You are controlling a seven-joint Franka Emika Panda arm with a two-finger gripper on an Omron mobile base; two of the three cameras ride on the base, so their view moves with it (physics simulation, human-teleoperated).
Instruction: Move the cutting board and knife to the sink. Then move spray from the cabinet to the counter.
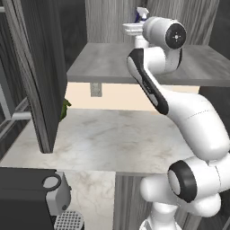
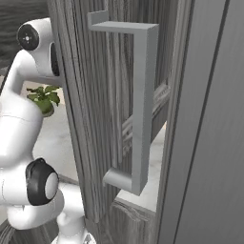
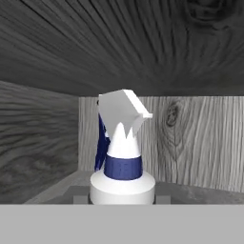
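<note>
The arm reaches up into the open wall cabinet (image 1: 112, 18), its hand at the back of the smooth grey shelf (image 1: 103, 65). In the left base view the gripper (image 1: 134, 28) is mostly hidden behind the arm's upper joint, and only a white part of the hand shows beside the spray bottle (image 1: 142, 13). Whether the gripper is parted or closed on anything cannot be told; its finger tips only just show in the hand view.

The spray bottle (image 3: 122, 157) stands upright on the shelf between the gripper's fingers, in the middle of the hand view. It has a white body, a dark blue collar, a white nozzle head and a blue trigger hanging down on its left side. No label, brand or writing can be read on it.

Beyond the bottle is the cabinet's grey wood-grain back wall, with a side wall to the left and the cabinet ceiling above.

Below the gripper, under the shelf, lies the pale marbled tabletop (image 1: 112, 139) with a beige backsplash and a wall outlet (image 1: 95, 89). The tall dark cabinet door (image 1: 38, 67) stands open far to the gripper's left. In the right base view another wood-grain door with a grey bar handle (image 2: 140, 105) is near the camera, and a small green potted plant (image 2: 44, 97) sits on the tabletop beyond the arm.
</note>
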